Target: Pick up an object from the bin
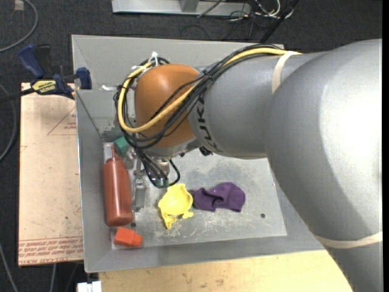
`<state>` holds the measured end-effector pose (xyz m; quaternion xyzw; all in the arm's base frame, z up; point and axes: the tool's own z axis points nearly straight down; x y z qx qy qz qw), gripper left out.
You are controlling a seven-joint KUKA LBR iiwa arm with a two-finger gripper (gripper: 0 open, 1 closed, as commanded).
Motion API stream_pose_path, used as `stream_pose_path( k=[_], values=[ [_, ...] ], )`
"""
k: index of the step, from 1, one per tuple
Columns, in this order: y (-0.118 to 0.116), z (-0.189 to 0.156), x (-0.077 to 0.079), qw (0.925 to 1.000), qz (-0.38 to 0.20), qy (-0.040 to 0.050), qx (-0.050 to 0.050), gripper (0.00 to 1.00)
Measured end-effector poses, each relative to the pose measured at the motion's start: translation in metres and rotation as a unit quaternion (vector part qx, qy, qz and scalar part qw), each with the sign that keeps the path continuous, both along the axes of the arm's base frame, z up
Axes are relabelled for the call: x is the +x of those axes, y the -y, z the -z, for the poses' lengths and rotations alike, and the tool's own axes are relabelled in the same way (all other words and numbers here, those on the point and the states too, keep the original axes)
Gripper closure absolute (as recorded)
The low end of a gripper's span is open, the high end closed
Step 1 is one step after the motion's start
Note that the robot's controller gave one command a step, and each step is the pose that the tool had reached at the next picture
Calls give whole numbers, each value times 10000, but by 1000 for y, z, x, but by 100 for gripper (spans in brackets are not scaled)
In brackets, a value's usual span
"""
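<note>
My gripper [140,194] reaches down under the arm's wrist at the bin's left side, right beside a reddish-brown bottle [117,190] that lies lengthwise along the left wall. A small teal piece [121,145] sits at the bottle's upper end, partly hidden by the wrist. Just right of the gripper lies a crumpled yellow thing [175,204].
A purple soft thing [221,197] lies right of the yellow one, touching it. A small orange-red block [127,238] rests in the bin's near left corner. The arm and its orange wrist cover with cables hide the bin's middle and right.
</note>
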<state>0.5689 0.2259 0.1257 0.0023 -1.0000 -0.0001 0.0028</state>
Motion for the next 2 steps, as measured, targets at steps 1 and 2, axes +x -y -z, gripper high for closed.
stream_pose_path(
  k=[1,2],
  values=[
    [1,-5,1,10000,19,28,7,0],
    [26,-10,7,10000,-14,13,15,0]
  ],
)
